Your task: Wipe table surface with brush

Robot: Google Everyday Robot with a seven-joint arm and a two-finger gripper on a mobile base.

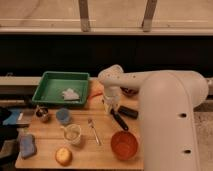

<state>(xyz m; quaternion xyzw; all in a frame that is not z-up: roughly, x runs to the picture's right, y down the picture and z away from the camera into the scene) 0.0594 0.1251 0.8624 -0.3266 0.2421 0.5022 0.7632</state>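
My gripper (pixel 109 106) points down over the middle of the table surface (pixel 47 159), just right of the green tray (pixel 50 91). Its fingers are pinched shut on the far end of the brush (pixel 120 121), which slants toward the near right; I cannot tell whether it touches the wood. The brush is between a black block (pixel 128 112) and a fork (pixel 94 131), with the orange bowl (pixel 124 145) just nearer.

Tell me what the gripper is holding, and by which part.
The gripper holds the brush by its far end. Cannot tell whether the brush touches the table surface.
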